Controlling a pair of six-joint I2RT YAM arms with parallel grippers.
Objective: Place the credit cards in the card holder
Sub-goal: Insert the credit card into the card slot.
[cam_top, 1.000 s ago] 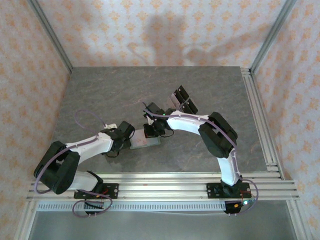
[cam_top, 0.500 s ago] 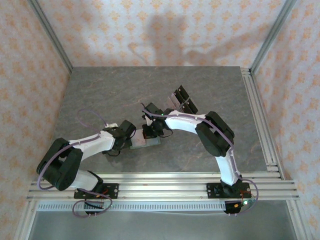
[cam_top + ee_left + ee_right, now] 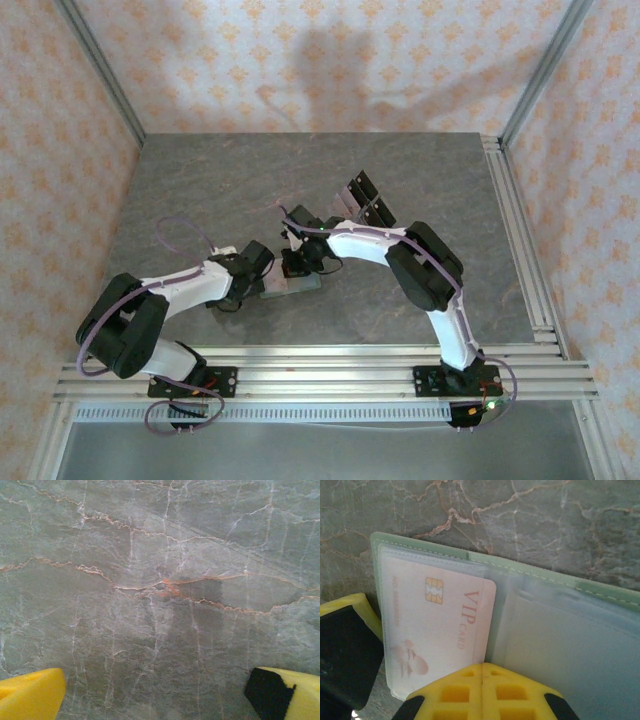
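Card holder [image 3: 600,592] is lying open on the table [image 3: 530,520] directly under the right jaws, its sage-green edge running just beyond them and its clear sleeves [image 3: 555,630] spreading away to their right. One credit card [image 3: 440,615], pale pink with a gold chip and the words VIP CARD, is sitting mostly under the sleeve at the holder's left end. The left jaws' black-padded finger [image 3: 345,650] is standing just beside the card's left edge, and both right yellow fingers are meeting the card's near right part. The right jaws are standing shut, with their two yellow fingertips together over the card's near right part. Whether they are pinching it or only resting against it I cannot tell. Seen from above, the holder [image 3: 295,287] is showing as a pale strip just beneath the right jaws and near the left jaws, on their right-arm side. The left jaws are standing wide, their two yellow fingertips [image 3: 30,695] well apart and holding nothing, with bare veined table lying between them. Beyond the right jaws, farther out on the table, a few dark flat pieces [image 3: 365,200] are lying together, too small to make out.
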